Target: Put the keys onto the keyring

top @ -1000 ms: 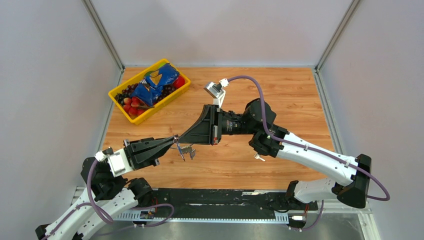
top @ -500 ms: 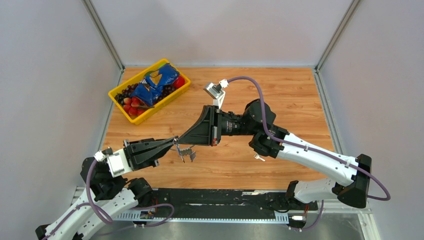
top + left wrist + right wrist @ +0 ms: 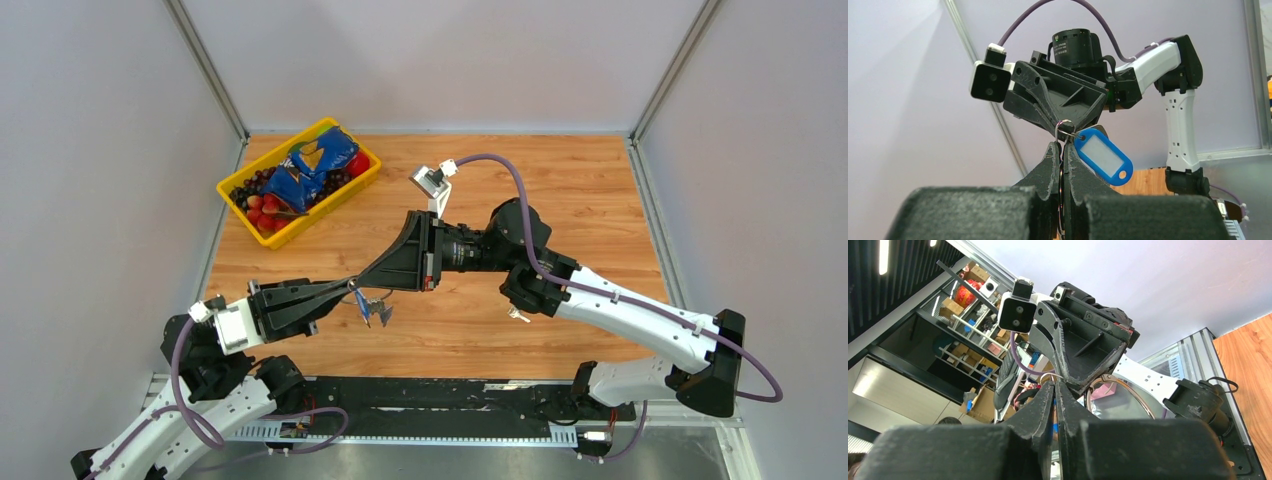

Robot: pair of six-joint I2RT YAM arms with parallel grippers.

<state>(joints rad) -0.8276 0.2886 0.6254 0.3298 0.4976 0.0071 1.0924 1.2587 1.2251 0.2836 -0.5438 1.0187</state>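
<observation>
Keyring [image 3: 1065, 129] and keys [image 3: 372, 305] hang in the air over the near half of the wooden table [image 3: 600, 190], where the two arms meet tip to tip. Pale grey walls close the table in on three sides. At its far left corner stands a yellow basket [image 3: 262, 232] holding a blue packet [image 3: 312, 165] on top of red and dark fruit. A small silver thing [image 3: 517, 315] lies on the table beside the right arm, too small to name.

The blue tag [image 3: 1103, 156] on the keyring carries a white label window, which is blank.

From above, the keys are only a small silver and blue cluster. The left wrist view shows more. The left hand [image 3: 1060, 147] is closed to a thin slit, with a wire ring running down between its fingers. The small silver ring sits just past its tips, against the tips of the right hand [image 3: 1068, 121].

In its own wrist view the right hand's fingers [image 3: 1045, 395] are pressed together, but I cannot tell whether they pinch the ring. Only that view shows shelves [image 3: 968, 315] with boxes beyond the enclosure, their labels too small to read.
</observation>
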